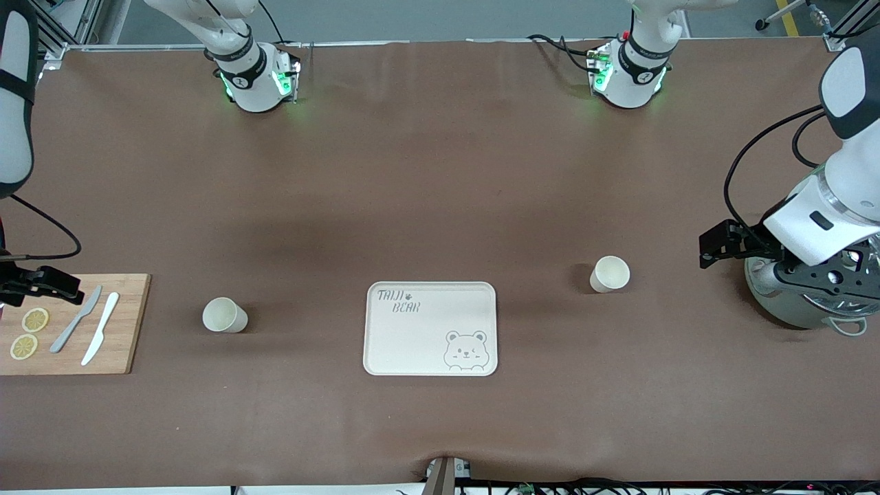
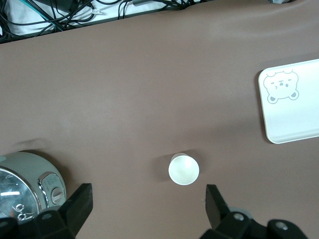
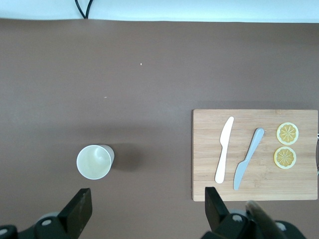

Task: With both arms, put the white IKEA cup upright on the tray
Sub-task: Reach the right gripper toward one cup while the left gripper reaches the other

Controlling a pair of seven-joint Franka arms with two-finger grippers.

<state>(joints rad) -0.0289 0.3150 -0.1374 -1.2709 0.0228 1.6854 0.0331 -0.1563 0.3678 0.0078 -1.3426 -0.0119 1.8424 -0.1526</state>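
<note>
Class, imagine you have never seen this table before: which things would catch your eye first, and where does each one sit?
The cream tray with its bear drawing lies mid-table, a white cup on either side: one cup toward the left arm's end, the other cup toward the right arm's end. A wooden cutting board with two knives and lemon slices sits at the right arm's end. The left gripper and right gripper hang open.

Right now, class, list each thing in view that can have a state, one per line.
Cup near the left arm's end: upright, on the table.
Cup near the cutting board: upright, on the table.
Tray: nothing on it.
Left gripper: open, holding nothing.
Right gripper: open, holding nothing.
</note>
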